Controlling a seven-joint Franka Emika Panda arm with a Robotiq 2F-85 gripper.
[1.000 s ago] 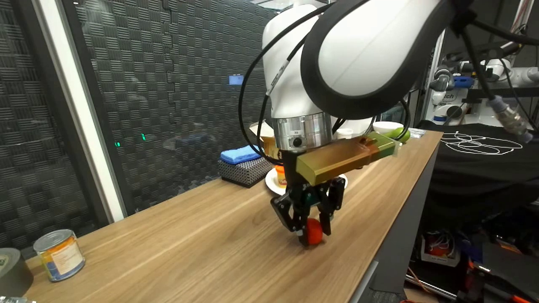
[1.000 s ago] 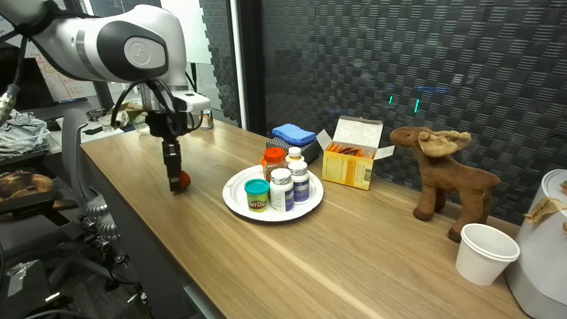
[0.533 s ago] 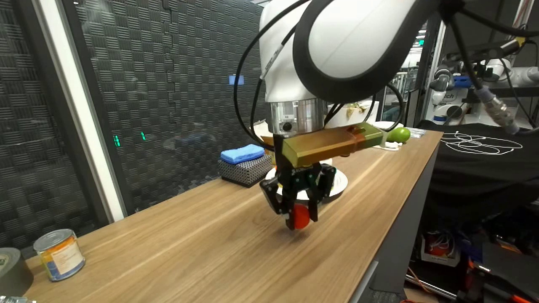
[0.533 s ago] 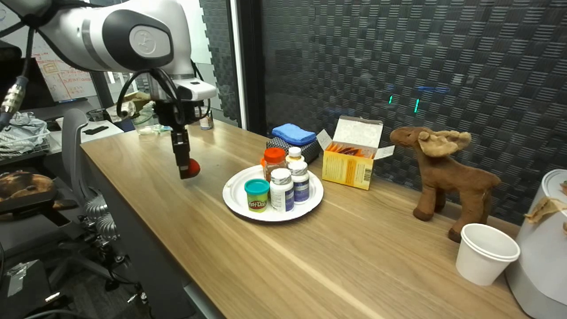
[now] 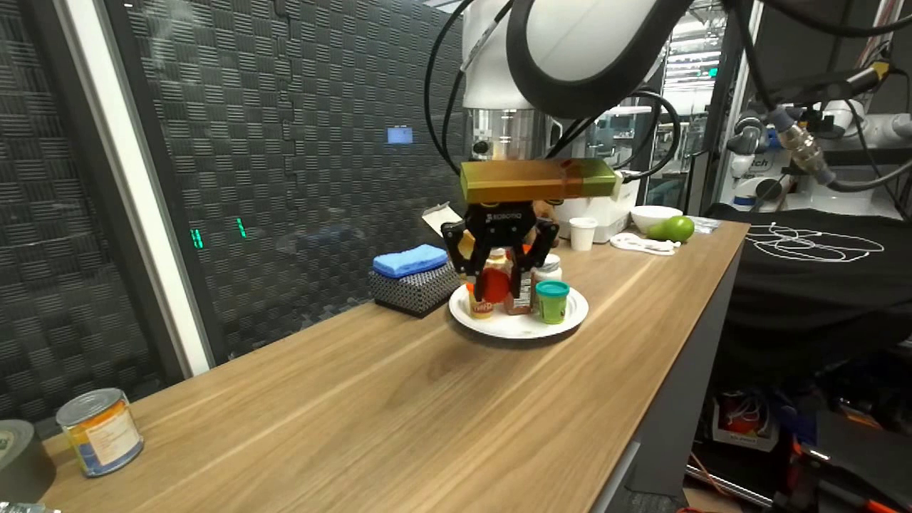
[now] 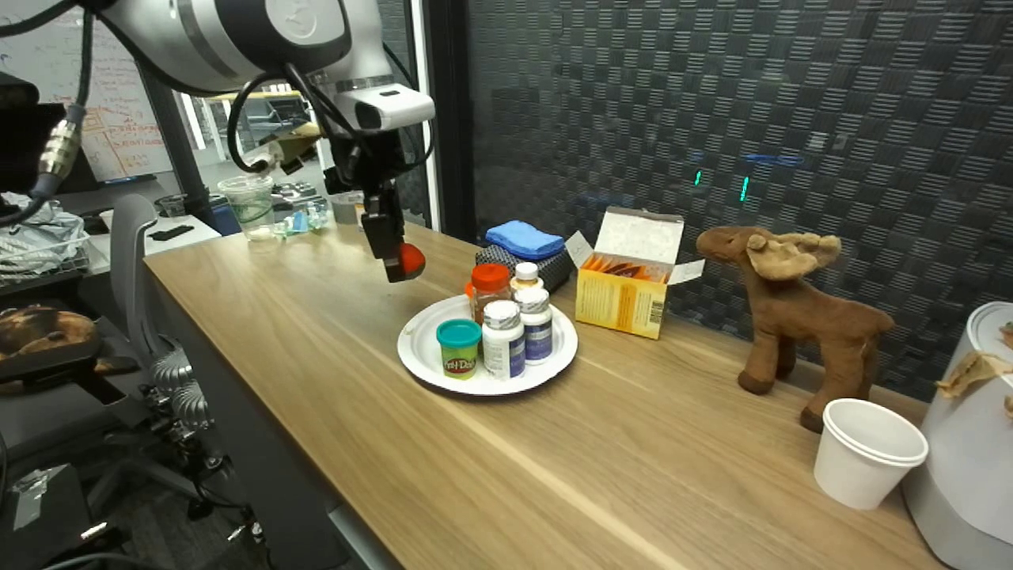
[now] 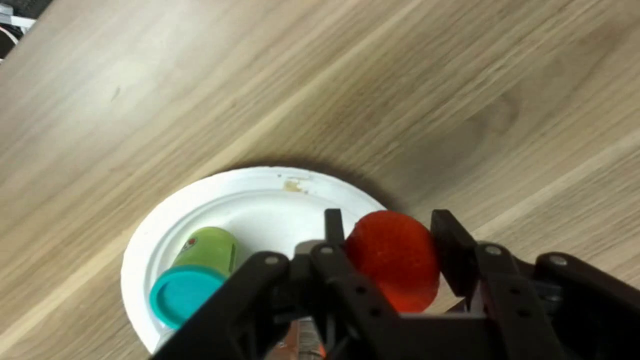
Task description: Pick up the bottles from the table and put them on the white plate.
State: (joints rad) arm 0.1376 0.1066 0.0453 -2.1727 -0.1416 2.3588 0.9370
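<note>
My gripper (image 7: 388, 216) is shut on a red ball (image 7: 395, 260), with one finger on either side of it. In an exterior view the ball (image 6: 412, 261) hangs above the wooden table (image 6: 316, 380), just off the far-left side of the white plate (image 6: 484, 387). Bottles stand upright on that plate: a teal-lidded tub (image 6: 459, 348), two white bottles (image 6: 504, 344) with purple labels, a reddish-brown one (image 6: 491, 297) with a red lid and a smaller white-capped one (image 6: 526, 277). A short orange tub (image 5: 481, 306) shows there too. The arm partly covers the plate's contents in the wrist view.
Behind the plate are a dark mesh box (image 5: 415, 287) with a blue cloth (image 5: 410, 261) and an open yellow box (image 6: 621, 301). Farther along stand a plush moose (image 6: 799, 317) and white cups (image 6: 863, 459). A metal can (image 5: 103, 431) sits at the opposite end.
My gripper has lifted the red ball off the table area and carried it upward and closer to the plate. The bottles and the plate have stayed put.
</note>
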